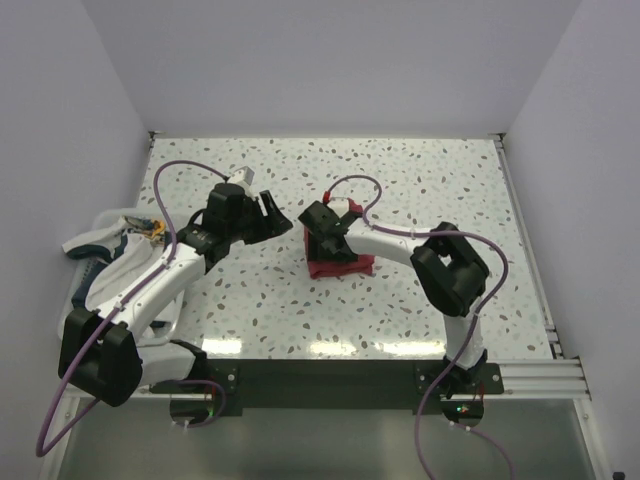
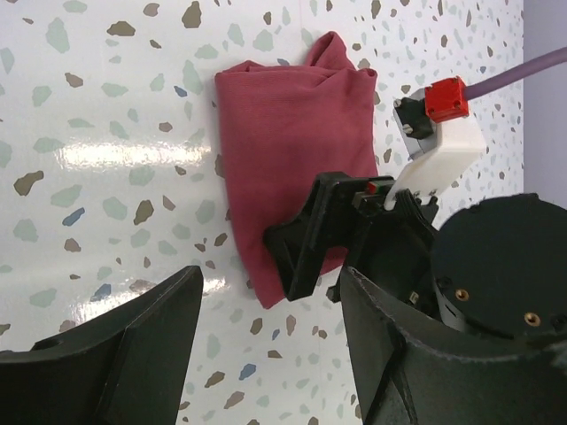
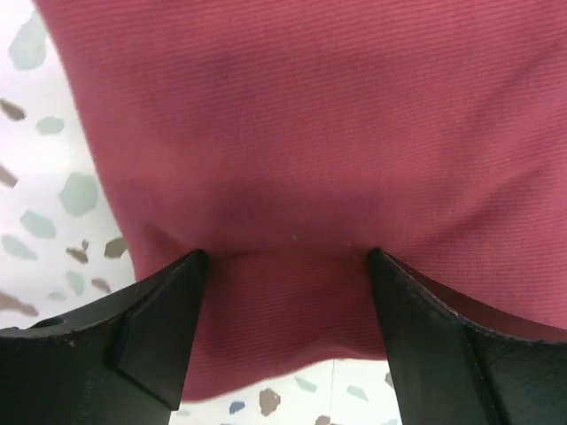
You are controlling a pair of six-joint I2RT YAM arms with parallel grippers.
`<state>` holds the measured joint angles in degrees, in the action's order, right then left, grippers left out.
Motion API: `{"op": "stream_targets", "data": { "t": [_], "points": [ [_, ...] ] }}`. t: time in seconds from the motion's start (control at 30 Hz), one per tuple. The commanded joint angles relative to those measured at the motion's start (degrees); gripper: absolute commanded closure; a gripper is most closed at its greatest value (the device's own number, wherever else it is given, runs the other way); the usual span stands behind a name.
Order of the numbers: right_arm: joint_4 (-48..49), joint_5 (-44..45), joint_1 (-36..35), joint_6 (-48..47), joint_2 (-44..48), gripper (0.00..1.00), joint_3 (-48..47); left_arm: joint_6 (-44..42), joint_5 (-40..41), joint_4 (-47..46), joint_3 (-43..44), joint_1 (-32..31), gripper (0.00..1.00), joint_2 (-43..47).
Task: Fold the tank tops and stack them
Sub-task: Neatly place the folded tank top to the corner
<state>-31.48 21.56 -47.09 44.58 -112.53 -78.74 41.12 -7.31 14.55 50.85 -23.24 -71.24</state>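
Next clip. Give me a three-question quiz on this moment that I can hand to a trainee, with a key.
1. True or false: the white tank top is stacked on the red tank top.
2. Which gripper has its fingers on the red tank top? A) left gripper B) right gripper C) neither
3. Fill in: the left gripper's fingers are ____ (open or shut).

Key
1. False. The white one lies bunched at the left edge of the table, apart from the red one.
2. B.
3. Open, with nothing held between them.
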Motion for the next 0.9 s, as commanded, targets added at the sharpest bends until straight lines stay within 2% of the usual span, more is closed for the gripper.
{"op": "stream_targets", "data": {
  "t": [0.0, 0.33, 0.53, 0.87],
  "points": [
    [-3.4, 3.2, 2.2, 0.0, -2.6, 0.21, -2.5, -1.4, -1.2, 0.0, 1.4, 0.6, 0.32, 0.3],
    [-3.0, 0.3, 14.6, -10.7, -2.1, 0.19, -1.9, -2.5, -2.6, 0.8, 2.0, 0.5, 0.32, 0.8],
    [-7.4, 0.6, 23.1, -17.4, -4.6, 0.18, -7.2, -2.7, -4.5, 1.1, 2.4, 0.6, 0.32, 0.9],
    [-12.0, -0.5, 36.8, -26.8, -14.2, 0.17, -20.9, -4.5, -6.2, 3.6, 3.6, 0.6, 0.32, 3.0]
  ]
}}
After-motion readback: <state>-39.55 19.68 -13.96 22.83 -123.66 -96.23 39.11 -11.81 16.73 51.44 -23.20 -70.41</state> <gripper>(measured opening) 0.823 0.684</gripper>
